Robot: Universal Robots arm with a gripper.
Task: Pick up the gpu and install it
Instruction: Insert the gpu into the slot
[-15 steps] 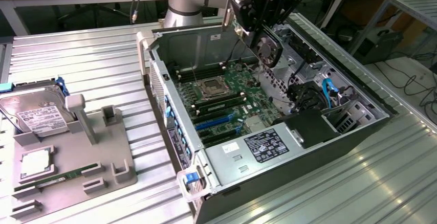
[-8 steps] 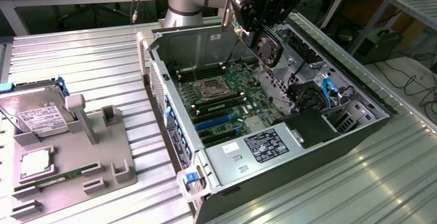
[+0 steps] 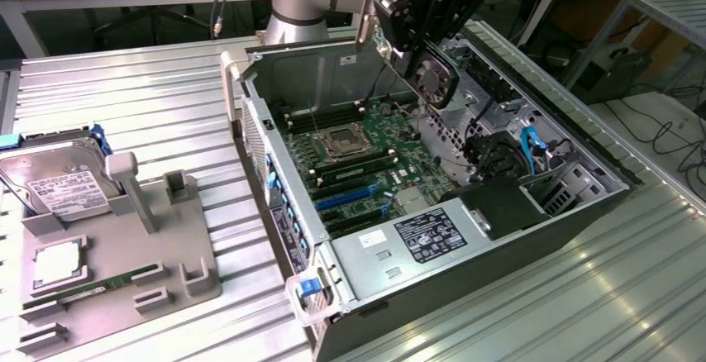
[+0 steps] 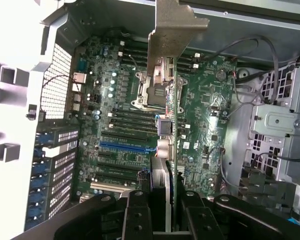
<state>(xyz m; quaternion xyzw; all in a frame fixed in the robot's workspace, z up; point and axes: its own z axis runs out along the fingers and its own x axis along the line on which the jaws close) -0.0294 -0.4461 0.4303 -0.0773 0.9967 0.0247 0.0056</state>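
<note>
Pinching the gpu [image 3: 437, 79] with the pincer [image 3: 426, 48], aloft over the open case [image 3: 497, 296], per the exterior view. From the wrist view: held edge-on above the motherboard [image 4: 205, 100]. Best held plumb, edge squared to the blue slot [image 4: 125, 146], no sideways force.

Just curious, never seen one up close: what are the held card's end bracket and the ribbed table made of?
The gpu has a bracket that looks like bare sheet metal: thin, dull grey, bent tab. The table seems aluminium, judging by its ribbed, silvery, glinting profiles; the metal is uncertain.
</note>
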